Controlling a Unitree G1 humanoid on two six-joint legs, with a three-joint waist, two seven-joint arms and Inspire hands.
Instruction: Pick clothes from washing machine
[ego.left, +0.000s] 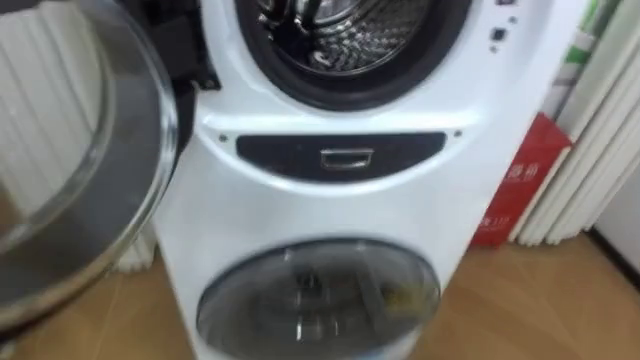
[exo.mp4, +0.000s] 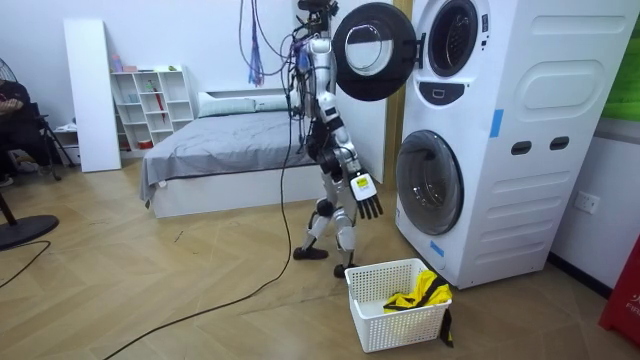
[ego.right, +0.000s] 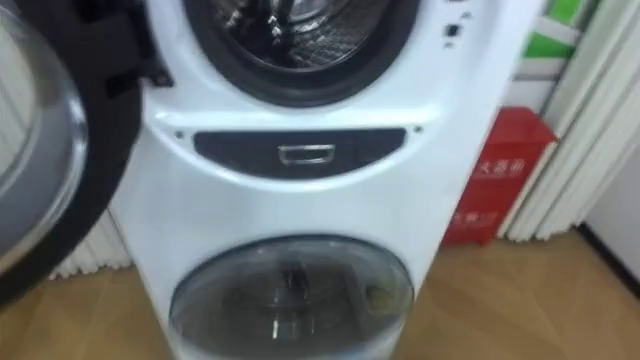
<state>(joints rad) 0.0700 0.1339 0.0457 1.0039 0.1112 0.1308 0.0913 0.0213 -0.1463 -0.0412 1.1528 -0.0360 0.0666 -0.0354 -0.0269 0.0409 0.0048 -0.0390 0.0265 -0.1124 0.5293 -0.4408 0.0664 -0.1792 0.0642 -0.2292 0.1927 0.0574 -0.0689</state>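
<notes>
Clothes (exo.mp4: 415, 295), yellow and black, lie heaped in a white basket (exo.mp4: 385, 322) on the wood floor (exo.mp4: 150, 270), just in front of the stacked washing machine (ego.left: 320, 200). The basket's slatted wall hides the lower part of the heap.

The robot stands between the basket and the bed, close to the machine and facing it. Its right hand (exo.mp4: 368, 205) hangs low beside its leg with the fingers spread and slack, holding nothing and touching nothing.

From the head camera, the round upper door (ego.left: 70, 170) stands swung open on the robot's left, cut off by the edge of the view. The upper drum (ego.left: 350, 45) is open, but only its lower half shows. Dark shapes sit at the top edge of it, and I cannot tell whether they are cloth. Below a dark panel, the lower door (ego.left: 320, 295) is closed, and reflections on its glass blur what lies behind.

A red box (ego.left: 520, 180) stands on the floor beside the machine on the right. Farther back are a grey bed (exo.mp4: 230, 140) and a white shelf (exo.mp4: 150, 95). A seated person (exo.mp4: 12, 110) is cut off at the room view's left edge, well apart from the clothes.
</notes>
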